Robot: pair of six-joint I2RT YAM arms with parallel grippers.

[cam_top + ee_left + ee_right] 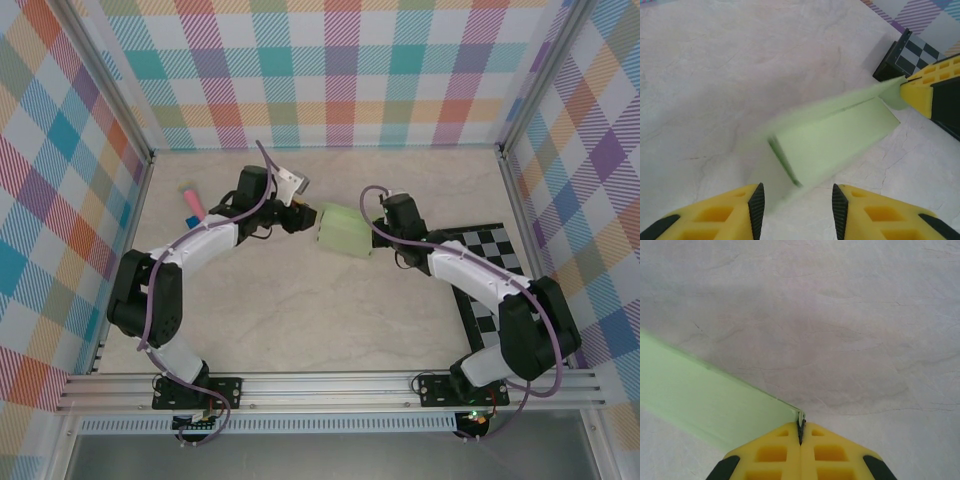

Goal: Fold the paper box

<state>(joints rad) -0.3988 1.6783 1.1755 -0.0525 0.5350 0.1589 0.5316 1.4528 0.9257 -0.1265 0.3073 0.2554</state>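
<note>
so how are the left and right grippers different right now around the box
The left gripper has its jaws apart, while the right gripper is shut tight. The right gripper pinches a thin edge of the paper box. The left gripper only has the box's near end just ahead of it and is not clearly touching it. Both grippers have yellow fingers, and they face the box from opposite ends.

The paper box (840,137) is blurring at its near end (left wrist view); the right wrist view's left edge is cropping it. The right arm (480,282) is partly covering the checkered board (492,245).
</note>
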